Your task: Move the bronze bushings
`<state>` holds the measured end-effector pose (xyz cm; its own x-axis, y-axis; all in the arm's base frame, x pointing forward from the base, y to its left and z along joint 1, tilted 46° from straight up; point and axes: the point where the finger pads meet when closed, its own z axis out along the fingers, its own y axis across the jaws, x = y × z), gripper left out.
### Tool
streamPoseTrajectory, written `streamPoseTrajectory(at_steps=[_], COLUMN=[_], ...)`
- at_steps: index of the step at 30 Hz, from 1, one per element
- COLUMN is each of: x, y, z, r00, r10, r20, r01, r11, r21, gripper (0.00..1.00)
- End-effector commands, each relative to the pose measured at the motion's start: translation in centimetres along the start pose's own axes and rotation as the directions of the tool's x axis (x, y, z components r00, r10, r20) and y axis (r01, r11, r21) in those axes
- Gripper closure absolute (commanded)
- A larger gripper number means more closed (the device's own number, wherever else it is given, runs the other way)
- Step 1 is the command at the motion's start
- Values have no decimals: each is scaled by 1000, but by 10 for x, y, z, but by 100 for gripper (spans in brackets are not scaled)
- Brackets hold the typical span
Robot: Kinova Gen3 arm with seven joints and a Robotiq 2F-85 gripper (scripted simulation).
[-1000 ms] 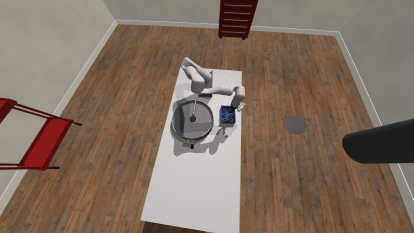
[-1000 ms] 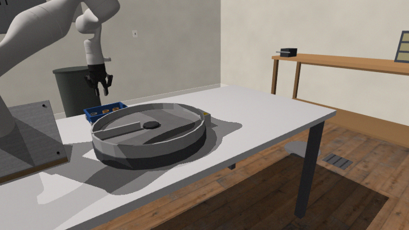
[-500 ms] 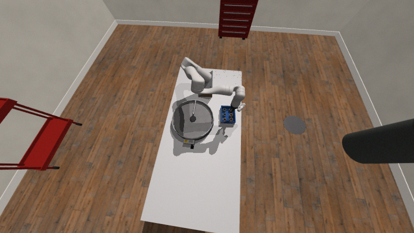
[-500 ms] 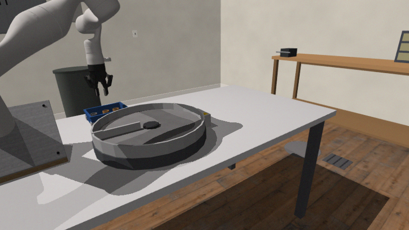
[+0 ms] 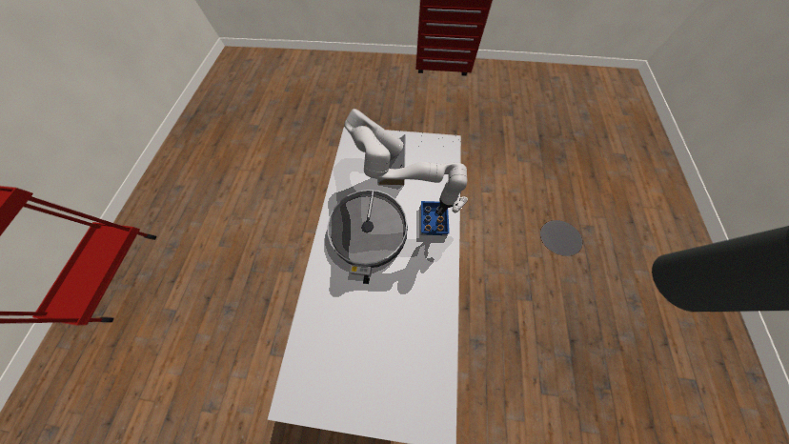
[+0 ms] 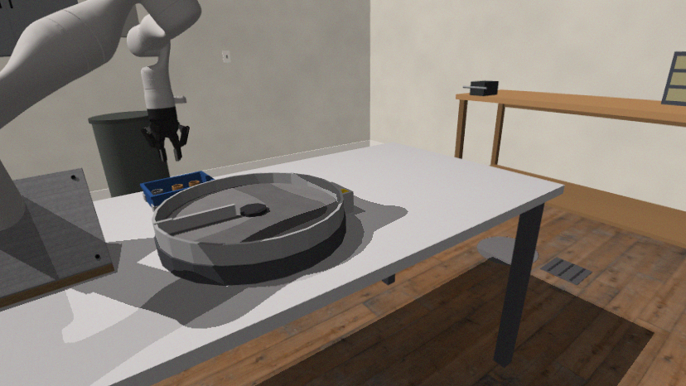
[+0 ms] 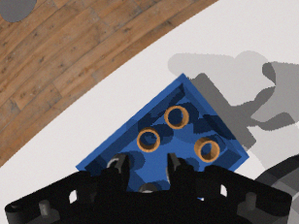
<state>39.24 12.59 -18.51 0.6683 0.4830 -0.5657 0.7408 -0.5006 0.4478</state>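
A blue crate (image 5: 422, 221) (image 6: 149, 192) (image 7: 109, 153) stands on the white table just right of the turntable. In the wrist view three bronze bushings (image 7: 177, 116) (image 7: 149, 140) (image 7: 208, 149) stand upright towards its far corner. The steel bushings (image 7: 116, 162) are mostly hidden behind my fingers. My gripper (image 5: 441, 209) (image 6: 170, 154) (image 7: 148, 164) hangs a short way above the crate's near row, pointing down, partly open with nothing between the fingers. The turntable's grey disc (image 5: 383, 220) (image 6: 287, 205) holds only its dark hub (image 5: 367, 225) (image 6: 254, 209).
A raised rim (image 6: 249, 247) rings the disc, and a fixed bar (image 5: 371, 204) (image 6: 201, 216) runs from rim to hub. The arm's base plate (image 6: 47, 225) sits behind the turntable. The table's right edge (image 5: 459, 220) lies close to the crate.
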Motion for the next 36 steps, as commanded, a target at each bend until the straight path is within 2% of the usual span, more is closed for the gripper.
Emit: streamPoseTrajectory(at_steps=[1,5,16,36], x=[0,0,1,1], y=[0,0,0,0], z=[1,9,54,56], r00=[1000,1000,1000,1000], r10=[0,0,0,0], r20=[-1,-1,-1,-1], r01=[0,0,0,0], r11=[1000,1000,1000,1000], r21=[0,0,0,0], gripper=[61,61,61,61])
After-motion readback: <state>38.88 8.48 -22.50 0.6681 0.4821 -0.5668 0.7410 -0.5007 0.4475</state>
